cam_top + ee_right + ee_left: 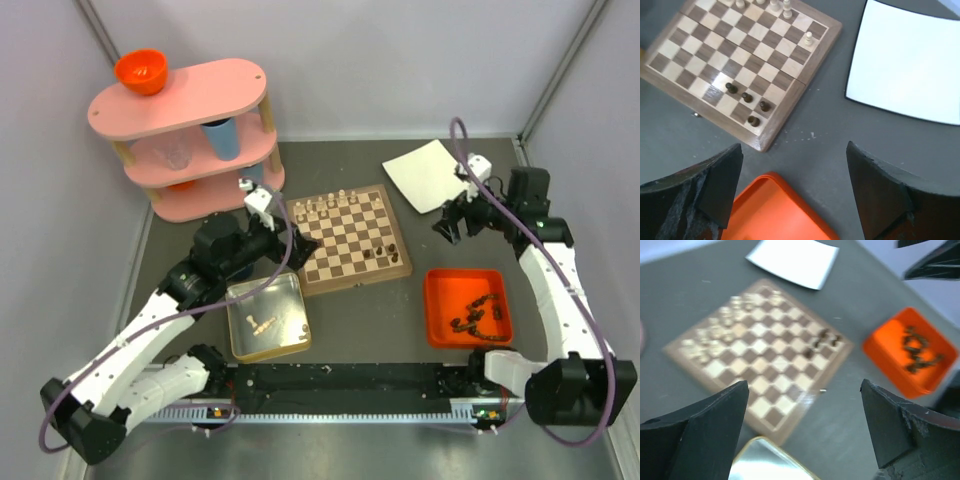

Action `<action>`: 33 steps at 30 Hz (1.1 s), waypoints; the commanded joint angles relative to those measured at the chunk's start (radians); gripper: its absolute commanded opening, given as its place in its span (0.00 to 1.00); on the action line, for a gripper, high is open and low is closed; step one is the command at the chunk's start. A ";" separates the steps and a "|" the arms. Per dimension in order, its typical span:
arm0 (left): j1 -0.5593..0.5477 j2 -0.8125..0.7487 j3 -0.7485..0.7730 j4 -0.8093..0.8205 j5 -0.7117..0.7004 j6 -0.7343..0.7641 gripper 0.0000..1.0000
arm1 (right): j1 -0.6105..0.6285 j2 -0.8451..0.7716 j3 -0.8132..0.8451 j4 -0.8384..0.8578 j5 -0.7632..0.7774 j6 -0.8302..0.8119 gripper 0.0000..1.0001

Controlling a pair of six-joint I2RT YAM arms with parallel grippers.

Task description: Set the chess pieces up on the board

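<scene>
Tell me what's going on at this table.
A chess set-up is under way on the board. Pale pieces line its far edge and four dark pieces stand near its right corner. More dark pieces lie in the orange tray, and a few pale ones in the silver tin. The left gripper and the right gripper are both open and empty, on either side of the board.

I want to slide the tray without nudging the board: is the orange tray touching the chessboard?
Apart. The right wrist view shows bare grey table between the orange tray and the near corner of the chessboard.
</scene>
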 commanded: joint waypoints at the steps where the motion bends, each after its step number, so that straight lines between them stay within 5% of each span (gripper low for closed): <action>1: -0.060 0.125 0.056 0.117 0.286 -0.232 0.98 | -0.147 -0.106 -0.165 0.235 -0.239 0.164 0.85; 8: -0.310 0.403 0.186 0.138 0.257 -0.276 0.88 | -0.337 -0.068 -0.236 0.317 -0.415 0.319 0.85; 15: -0.494 0.763 0.446 0.070 0.240 -0.313 0.81 | -0.353 -0.036 -0.230 0.303 -0.355 0.339 0.85; 27: -0.637 1.269 0.976 -0.245 0.098 -0.253 0.61 | -0.354 -0.020 -0.219 0.286 -0.319 0.347 0.85; 33: -0.663 1.403 1.161 -0.369 -0.007 -0.192 0.51 | -0.353 -0.010 -0.216 0.285 -0.312 0.345 0.85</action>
